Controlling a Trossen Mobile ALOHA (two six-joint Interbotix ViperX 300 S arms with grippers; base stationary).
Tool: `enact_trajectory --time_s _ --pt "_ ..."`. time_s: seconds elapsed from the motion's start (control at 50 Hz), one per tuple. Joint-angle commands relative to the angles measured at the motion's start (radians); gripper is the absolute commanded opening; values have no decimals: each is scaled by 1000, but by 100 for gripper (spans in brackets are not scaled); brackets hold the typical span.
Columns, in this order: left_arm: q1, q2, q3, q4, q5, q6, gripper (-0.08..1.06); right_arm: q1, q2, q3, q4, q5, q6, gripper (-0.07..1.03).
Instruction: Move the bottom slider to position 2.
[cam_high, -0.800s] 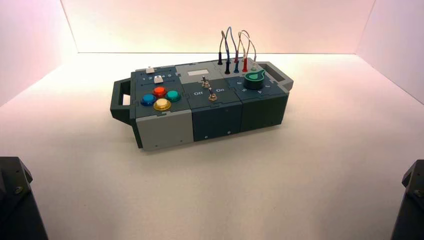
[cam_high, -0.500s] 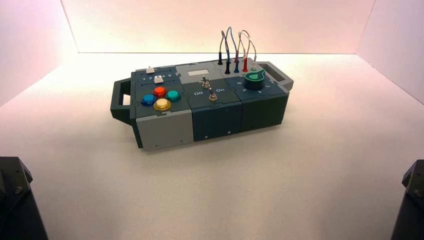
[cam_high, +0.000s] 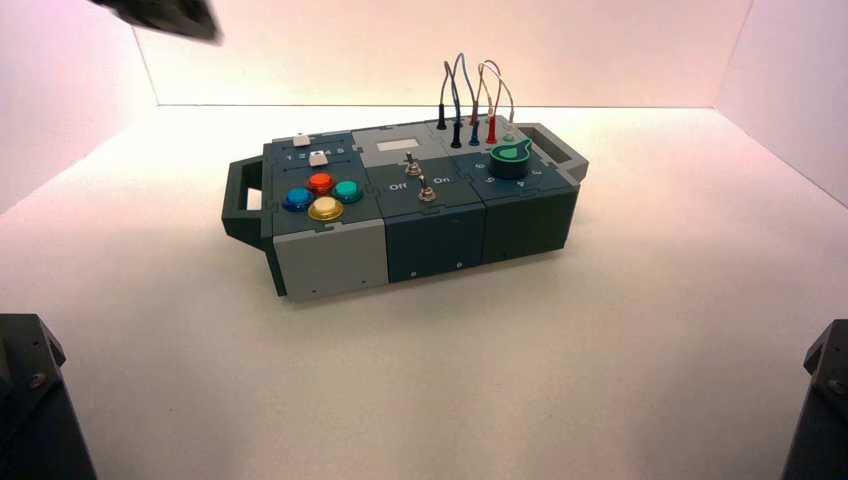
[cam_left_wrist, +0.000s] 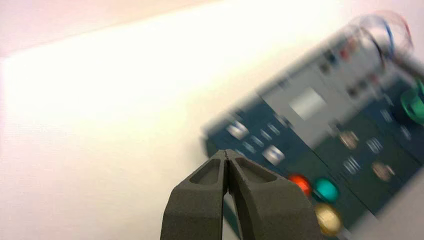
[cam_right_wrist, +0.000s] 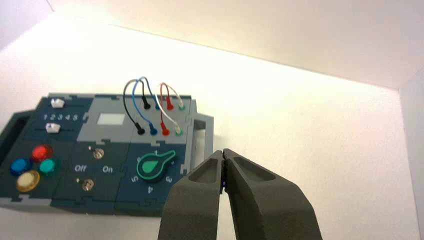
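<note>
The bottom slider (cam_high: 318, 158) is a small white knob on the box's left dark-blue panel, just behind the coloured buttons. It also shows as the bottom slider (cam_right_wrist: 52, 128) and, blurred, the bottom slider (cam_left_wrist: 272, 154). The printed 2 (cam_right_wrist: 53, 117) stands in the digit row between the two sliders. My left gripper (cam_left_wrist: 226, 152) is shut and empty, held in the air short of the box's left end. A dark blurred part of the left arm (cam_high: 165, 15) crosses the top left corner. My right gripper (cam_right_wrist: 222, 151) is shut and empty, off the box's right handle.
The twin white slider (cam_high: 301, 140) sits behind the digit row. Red, blue, teal and yellow buttons (cam_high: 320, 195), two toggle switches (cam_high: 420, 180), a green dial (cam_high: 510, 157) and looped wires (cam_high: 470, 100) fill the box top. White walls enclose the table (cam_high: 600, 330).
A dark blurred part of the left arm has come into the top left of the high view. The box and its sliders have not moved.
</note>
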Motion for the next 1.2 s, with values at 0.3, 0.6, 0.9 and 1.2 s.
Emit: enact_trajectory --time_s 0.3,0.6,0.9,1.2 --pt "-98 225 -176 -11 164 -6 -3 2 77 -52 23 72 3 -2" --pt "-109 256 -242 -11 275 -6 -3 2 190 -104 44 178 3 -2" --pt "-173 370 -314 -12 322 -6 -3 2 209 -106 44 190 3 -2" --pt "-178 535 -382 -2 331 9 -3 2 216 -104 43 190 0 -2"
